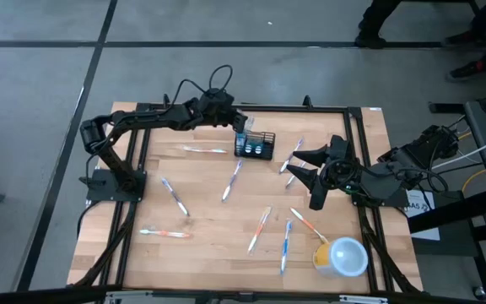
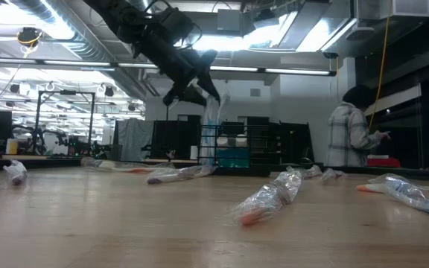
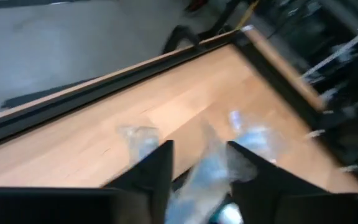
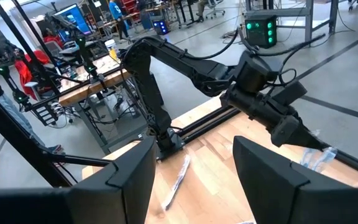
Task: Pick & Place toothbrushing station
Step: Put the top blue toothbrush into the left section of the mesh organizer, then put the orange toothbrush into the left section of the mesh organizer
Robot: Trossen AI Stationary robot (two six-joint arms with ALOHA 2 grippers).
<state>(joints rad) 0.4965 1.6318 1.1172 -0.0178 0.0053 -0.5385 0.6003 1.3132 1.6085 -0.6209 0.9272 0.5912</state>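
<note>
Wrapped toothbrush [image 2: 270, 199] lies nearest, blurred. My left claw [image 1: 241, 123] hangs over the toothbrushing station [image 1: 255, 145] near the worktop's far edge, fingers apart around a wrapped brush [image 3: 207, 177], contact unclear. My right claw [image 1: 304, 165] waits spread, empty, by the right edge.

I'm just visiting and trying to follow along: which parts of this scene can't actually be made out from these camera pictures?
- What already sits inside the black mesh holder: too small in the high view, distant in the low view.
- Whether the left gripper has let go of the wrapped toothbrush: left wrist view is blurred.
- Inside of the yellow cup: its pale lid covers it.
- Right gripper: empty, fingers cut off at the right wrist view's bottom edge.
</note>
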